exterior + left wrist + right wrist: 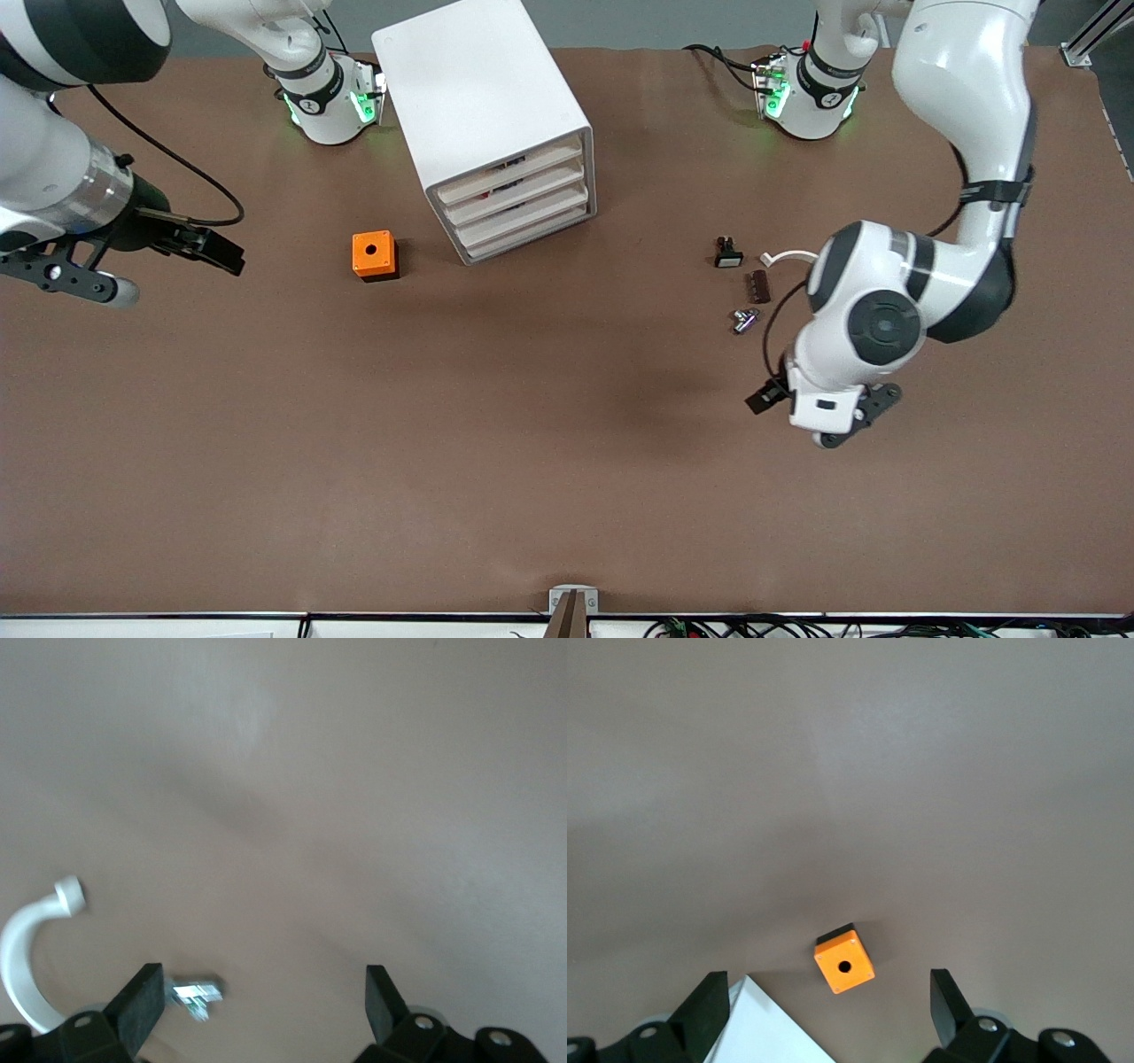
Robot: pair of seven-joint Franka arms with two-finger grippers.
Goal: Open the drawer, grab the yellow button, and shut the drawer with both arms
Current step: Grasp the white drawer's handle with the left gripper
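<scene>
Clock directions are read on the front view, with 12 toward the arm bases and 6 toward the camera.

One white cabinet (483, 106) stands on the brown bench (532, 461) between the two bases. Its long axis runs from about 11 to 5 o'clock, and its front faces roughly 5 o'clock. Four drawers are stacked in it, and the drawer (509, 171) is the top one. It is pushed in level with the three below, and the long edge of its front runs from about 8 to 2 o'clock. Small dark and reddish bits show in the slit under it, but what they are cannot be told, and the button cannot be made out anywhere.

One orange cube (375, 255) with a hole in its top sits at about 8 o'clock of the cabinet, near its front corner. The bench straight in front of the drawer is bare.

Four small things lie toward the left arm's end, at about 4 o'clock of the cabinet and well apart from it. They are a black-and-white part (728, 253), a white hook (787, 258), a dark ribbed piece (759, 286) and a silvery metal piece (744, 320).

There are two arms. The left end effector (261, 992) hangs over the bench at about 5 o'clock of the metal piece, spread wide and holding nothing. The right end effector (828, 997) hangs over the right arm's end of the bench, at about 9 o'clock of the orange cube, also wide and holding nothing.
</scene>
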